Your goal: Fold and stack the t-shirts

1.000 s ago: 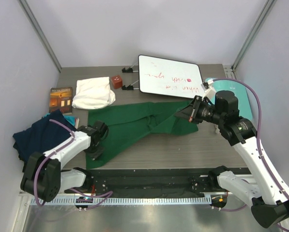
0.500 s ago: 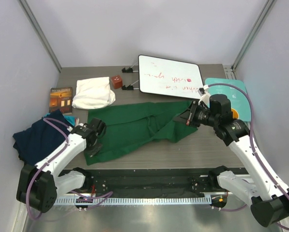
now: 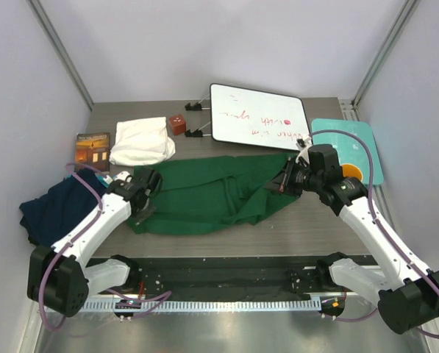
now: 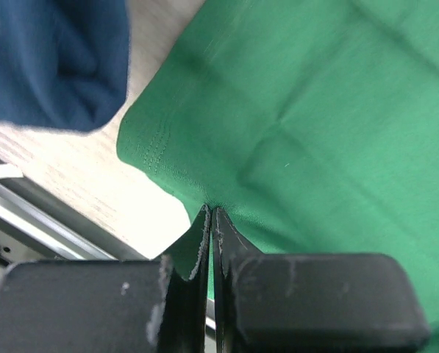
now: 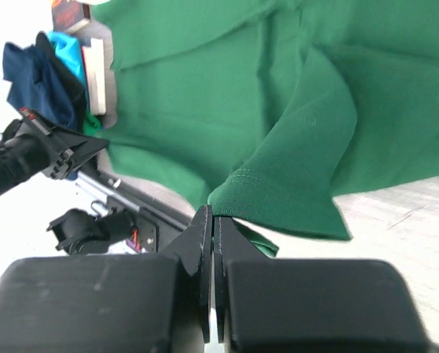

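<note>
L jaws, R jaws: both tight on edges of dark green tee [image 3: 204,195]

I find my left gripper [image 4: 209,213] clamped tight, with the left arm [image 3: 94,228] stretched forward and low. My right gripper [image 5: 212,215] is likewise clamped, and the right arm [image 3: 373,220] is bent at the elbow with its wrist pointing inward to the left.

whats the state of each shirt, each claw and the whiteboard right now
dark green t-shirt: spread out, rumpled, right end doubled over, not yet folded
navy t-shirt: crumpled heap, unfolded
cream-white t-shirt: looks folded into a compact bundle
left claw: shut on the dark green t-shirt's hem
right claw: shut on the dark green t-shirt's edge
whiteboard: lying flat, red writing on it
</note>
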Tool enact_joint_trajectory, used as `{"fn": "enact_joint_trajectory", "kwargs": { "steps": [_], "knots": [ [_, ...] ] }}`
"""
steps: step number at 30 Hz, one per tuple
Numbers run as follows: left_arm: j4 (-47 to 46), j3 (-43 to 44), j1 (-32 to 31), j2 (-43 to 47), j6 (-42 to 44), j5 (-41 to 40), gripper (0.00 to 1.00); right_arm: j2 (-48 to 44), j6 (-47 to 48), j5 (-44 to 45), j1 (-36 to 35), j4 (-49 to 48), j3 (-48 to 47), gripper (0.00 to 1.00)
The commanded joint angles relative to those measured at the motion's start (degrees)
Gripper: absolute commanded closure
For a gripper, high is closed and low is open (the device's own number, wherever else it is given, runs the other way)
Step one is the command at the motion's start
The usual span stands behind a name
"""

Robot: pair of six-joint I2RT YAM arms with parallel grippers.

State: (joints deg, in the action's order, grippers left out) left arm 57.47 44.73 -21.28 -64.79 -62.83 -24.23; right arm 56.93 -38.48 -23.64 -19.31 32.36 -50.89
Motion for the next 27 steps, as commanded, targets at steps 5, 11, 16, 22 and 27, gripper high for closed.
{"fn": "enact_joint_trajectory", "kwargs": {
  "steps": [5, 11, 16, 22, 27],
  "knots": [
    [0.62, 7.91, 0.27, -4.55, 5.52, -6.09, 1.00, 2.31, 2.45, 4.57, 0.33, 2.00, -11.15, 0.99],
    [-0.78, 7.21, 0.27, -5.25, 7.37, -4.78, 1.00, -5.06, -2.47, 3.95, 0.15, 7.98, -5.81, 0.99],
    [-1.84, 6.77, 0.27, -5.43, 9.47, -3.90, 1.00, -16.65, -11.50, 6.32, 0.15, 14.21, -1.41, 0.99],
    [-1.93, 9.14, 0.27, -8.15, 12.73, -3.28, 1.00, -33.00, -21.63, 10.88, 0.24, 23.70, 4.21, 0.99],
    [-3.59, 10.11, 0.27, -8.77, 13.87, -1.88, 1.00, -36.45, -22.08, 11.95, 0.24, 26.53, 4.23, 0.99]
  ]
}}
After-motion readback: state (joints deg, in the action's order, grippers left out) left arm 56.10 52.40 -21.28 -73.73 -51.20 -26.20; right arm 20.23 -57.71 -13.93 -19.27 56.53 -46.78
